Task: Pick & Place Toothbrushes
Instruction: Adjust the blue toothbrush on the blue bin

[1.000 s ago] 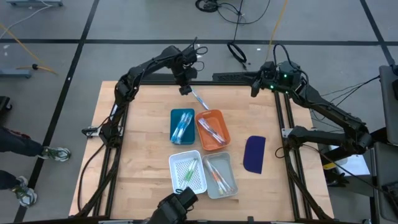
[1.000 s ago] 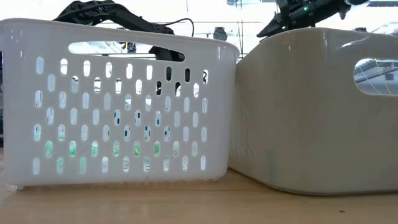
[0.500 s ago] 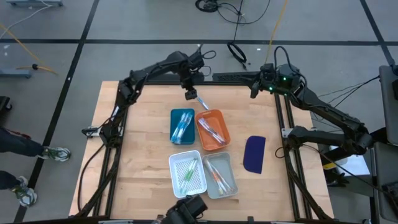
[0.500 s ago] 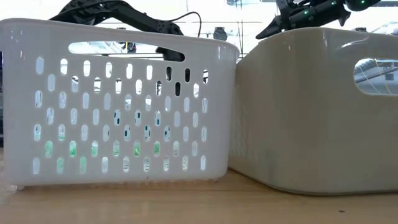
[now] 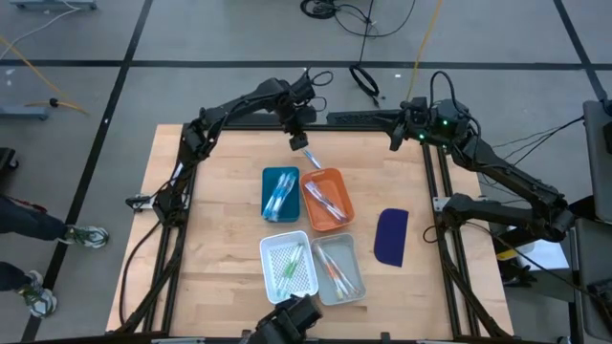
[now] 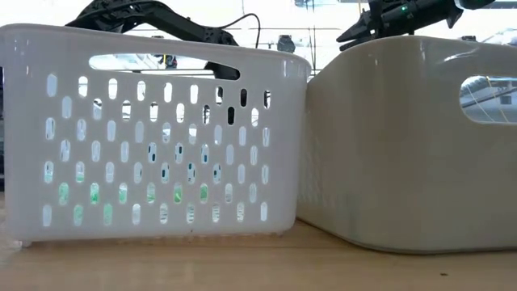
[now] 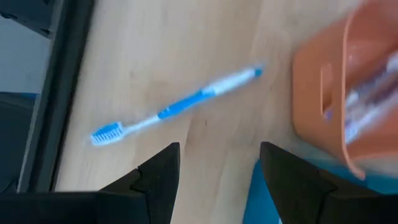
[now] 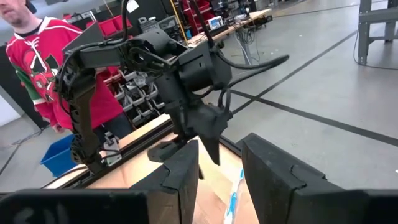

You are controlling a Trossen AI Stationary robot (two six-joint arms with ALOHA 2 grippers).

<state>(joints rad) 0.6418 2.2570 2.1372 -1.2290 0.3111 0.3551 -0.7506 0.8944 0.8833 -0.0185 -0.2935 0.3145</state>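
One blue-and-white toothbrush (image 7: pixel 180 106) lies flat on the wood (image 5: pixel 312 159), just beyond the far rim of the orange tray (image 5: pixel 327 199). My left gripper (image 5: pixel 299 143) hangs open above it, pointing steeply down. In the left wrist view its fingers (image 7: pixel 217 149) stand short of the brush's handle and touch nothing. More toothbrushes lie in the blue tray (image 5: pixel 280 193), the orange tray, the white perforated basket (image 5: pixel 288 263) and the grey tray (image 5: pixel 338 269). My right gripper (image 5: pixel 393 137) is raised at the far right, level and open (image 8: pixel 219 144), holding nothing.
A dark blue flat oblong piece (image 5: pixel 391 237) lies right of the trays. In the low view the white basket (image 6: pixel 153 137) and the grey tray (image 6: pixel 412 137) block most of the table. A person in a red jersey (image 8: pixel 43 62) stands beyond the table.
My left gripper has moved along the far edge toward the table's right and tipped, so that it now hangs over the lying toothbrush. The toothbrush has stayed where it was.
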